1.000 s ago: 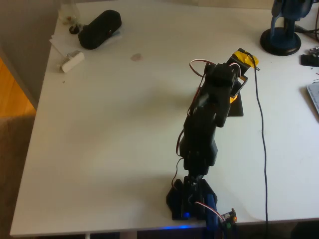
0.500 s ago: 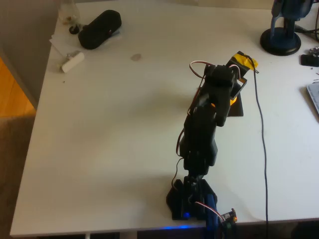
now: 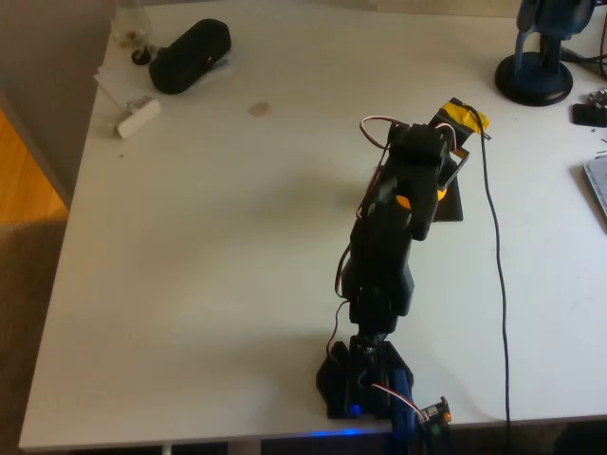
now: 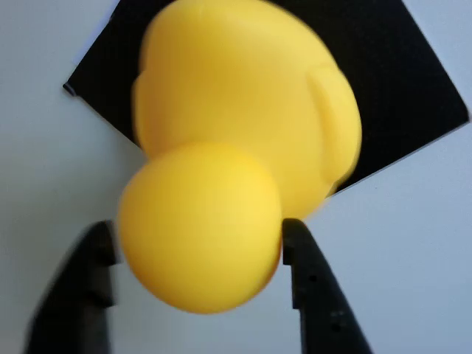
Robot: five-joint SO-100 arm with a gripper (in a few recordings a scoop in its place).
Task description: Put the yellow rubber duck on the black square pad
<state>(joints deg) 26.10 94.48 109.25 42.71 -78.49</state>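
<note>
On my wrist view the gripper [image 4: 198, 254] pinches the yellow rubber duck [image 4: 236, 140] by its round head, one dark finger [image 4: 313, 291] at each side, the body reaching forward over the black square pad [image 4: 413, 81] lying just ahead on the white table [image 4: 413, 243].

You are working at what looks like a home or hobby desk: a plain white counter [image 3: 209, 237] with warm wooden floor [image 3: 24, 171] beside it. A blue stand's round base [image 3: 534, 78], a black oblong case [image 3: 190, 55], loose papers [image 3: 116, 81] and a black cable [image 3: 499, 265] lie around its edges.
</note>
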